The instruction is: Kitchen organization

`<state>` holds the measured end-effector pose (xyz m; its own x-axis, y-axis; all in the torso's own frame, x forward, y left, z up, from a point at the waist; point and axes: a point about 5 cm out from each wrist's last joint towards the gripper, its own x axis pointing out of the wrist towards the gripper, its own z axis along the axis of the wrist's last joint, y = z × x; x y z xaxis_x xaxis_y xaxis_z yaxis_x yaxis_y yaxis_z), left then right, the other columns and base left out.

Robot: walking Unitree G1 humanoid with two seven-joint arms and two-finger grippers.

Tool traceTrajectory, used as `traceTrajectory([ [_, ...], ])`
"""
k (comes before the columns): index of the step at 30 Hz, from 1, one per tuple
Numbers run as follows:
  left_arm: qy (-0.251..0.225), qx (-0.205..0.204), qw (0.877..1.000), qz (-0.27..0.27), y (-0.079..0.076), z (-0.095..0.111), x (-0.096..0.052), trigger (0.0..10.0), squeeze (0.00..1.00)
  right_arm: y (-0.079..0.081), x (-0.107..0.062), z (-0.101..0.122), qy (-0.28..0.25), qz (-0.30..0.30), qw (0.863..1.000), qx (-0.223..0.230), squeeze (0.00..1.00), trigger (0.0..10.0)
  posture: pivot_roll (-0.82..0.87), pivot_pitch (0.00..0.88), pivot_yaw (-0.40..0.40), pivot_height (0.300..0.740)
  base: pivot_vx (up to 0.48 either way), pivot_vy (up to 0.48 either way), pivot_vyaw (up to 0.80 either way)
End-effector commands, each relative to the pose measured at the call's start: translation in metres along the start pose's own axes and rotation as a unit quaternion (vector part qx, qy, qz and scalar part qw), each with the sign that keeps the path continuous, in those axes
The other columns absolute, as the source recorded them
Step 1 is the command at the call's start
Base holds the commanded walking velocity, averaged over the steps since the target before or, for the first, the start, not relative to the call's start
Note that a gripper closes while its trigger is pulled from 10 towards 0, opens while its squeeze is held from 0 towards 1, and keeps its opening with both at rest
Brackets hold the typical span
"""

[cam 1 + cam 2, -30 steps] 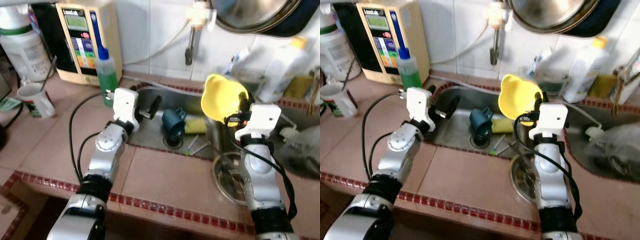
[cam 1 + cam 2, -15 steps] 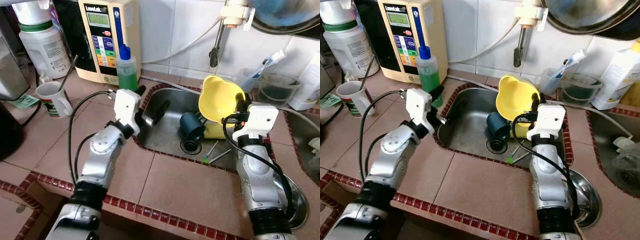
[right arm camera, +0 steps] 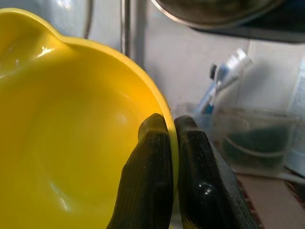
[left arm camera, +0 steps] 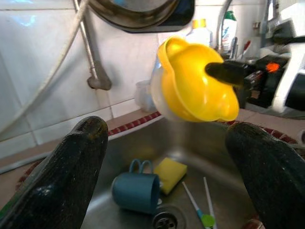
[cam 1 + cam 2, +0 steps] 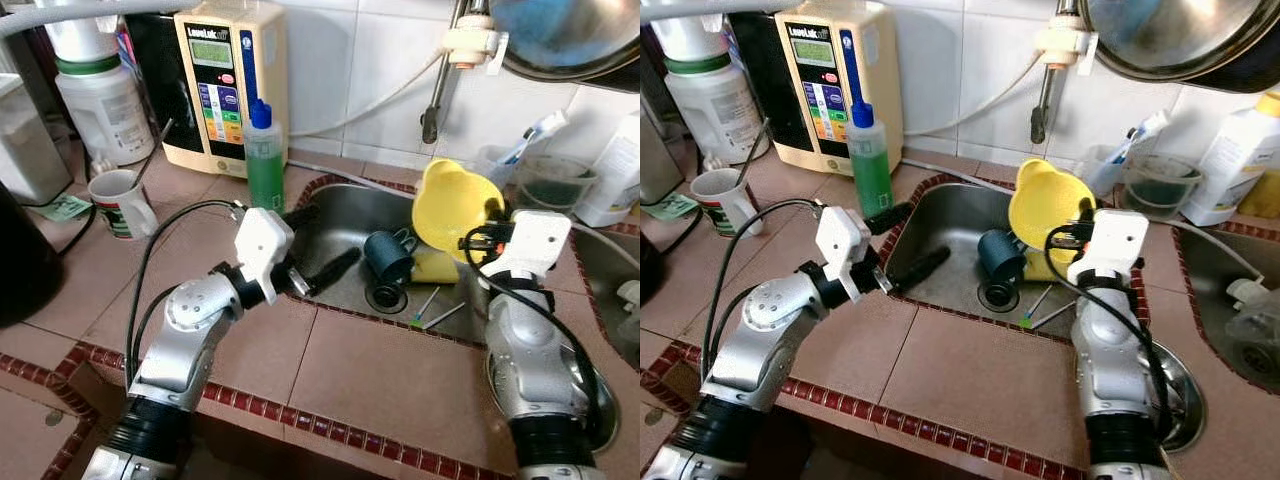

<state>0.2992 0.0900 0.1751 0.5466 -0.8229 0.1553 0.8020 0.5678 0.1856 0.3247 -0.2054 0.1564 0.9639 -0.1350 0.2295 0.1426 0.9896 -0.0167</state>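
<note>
My right gripper (image 5: 482, 237) is shut on the rim of a yellow bowl (image 5: 452, 203), held tilted above the right side of the steel sink (image 5: 345, 212). In the right wrist view both fingers (image 3: 155, 143) pinch the bowl's (image 3: 71, 143) edge. My left gripper (image 5: 325, 243) stands open over the sink's left front rim, nothing between its fingers (image 4: 71, 171). In the sink lie a dark blue mug (image 5: 388, 255) on its side, a yellow sponge (image 5: 434, 266) and thin brushes (image 5: 430, 306) beside the drain.
A green soap bottle (image 5: 264, 160) and a water appliance (image 5: 222, 85) stand behind the sink's left corner. A white mug (image 5: 120, 200) sits on the left counter. A steel dish (image 5: 1180, 395) lies right of the sink. A faucet (image 5: 432, 110) hangs above the main sink.
The camera has shifted. My left arm has moved and turned, its open fingers now at the sink's front left rim. The right gripper still holds the yellow bowl.
</note>
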Motion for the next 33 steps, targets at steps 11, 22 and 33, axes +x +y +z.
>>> traceTrajectory([
  [11, -0.001, -0.016, 0.998, -0.061, -0.025, 0.012, -0.001, 10.0, 0.00, -0.002, 0.010, 0.004, 0.054, 0.077, 0.995, 0.044, 0.00, 10.0, -0.03, 0.000, 0.018, 0.740, 0.000, 0.000, 0.00],
  [22, 0.008, -0.026, 0.996, -0.080, -0.036, 0.017, -0.007, 10.0, 0.00, -0.008, 0.003, -0.010, 0.125, 0.128, 0.983, 0.038, 0.00, 10.0, -0.03, 0.000, 0.010, 0.740, 0.000, 0.000, 0.00],
  [33, 0.012, -0.031, 0.994, -0.099, -0.046, 0.021, -0.006, 10.0, 0.00, -0.019, -0.001, -0.023, 0.171, 0.113, 0.977, 0.055, 0.00, 10.0, -0.03, 0.003, 0.017, 0.740, 0.000, 0.000, 0.00],
])
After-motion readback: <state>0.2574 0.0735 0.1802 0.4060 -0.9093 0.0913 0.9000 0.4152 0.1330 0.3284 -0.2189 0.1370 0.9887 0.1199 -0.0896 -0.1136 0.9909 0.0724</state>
